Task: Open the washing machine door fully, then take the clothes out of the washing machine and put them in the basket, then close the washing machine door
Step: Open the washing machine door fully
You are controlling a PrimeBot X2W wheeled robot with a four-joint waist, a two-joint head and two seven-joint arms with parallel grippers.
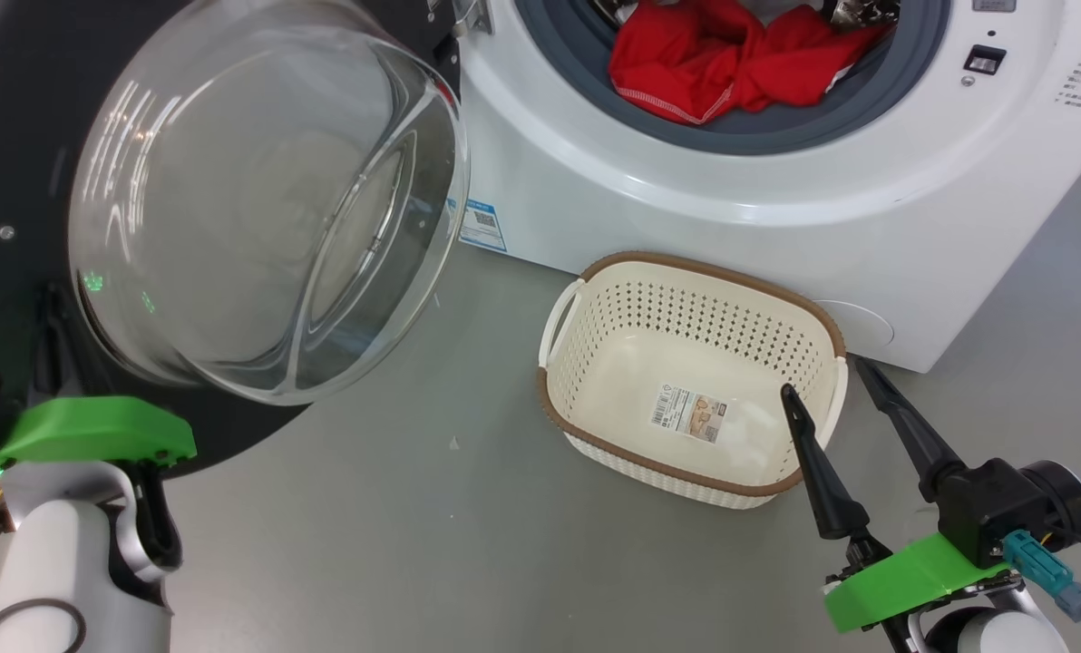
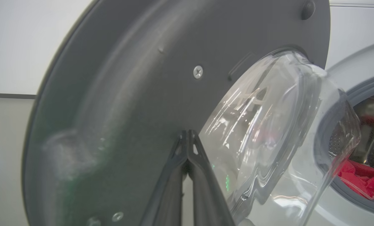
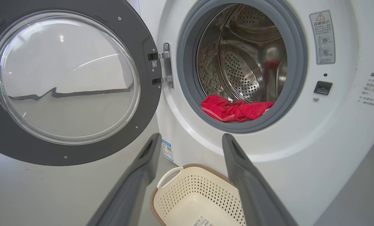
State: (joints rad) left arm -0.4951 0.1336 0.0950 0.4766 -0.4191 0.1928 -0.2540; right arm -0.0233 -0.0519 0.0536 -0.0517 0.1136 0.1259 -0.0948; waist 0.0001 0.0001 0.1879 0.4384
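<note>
Reaching for the clothes looks to me like work for the right claw. Its fingers are spread wide with nothing between them, and in the head view they sit either side of the right rim of the basket. Along its own wrist view the red heap lies straight ahead and a little up, draped over the lower lip of the grey rubber ring of the washing machine. The heap's long axis runs side to side across the opening, so I'd roll the wrist to bite across its narrow way. The left claw, pinched shut on nothing, points at the inner face of the washing machine door, which is swung out leftward, well apart from the clothes.
</note>
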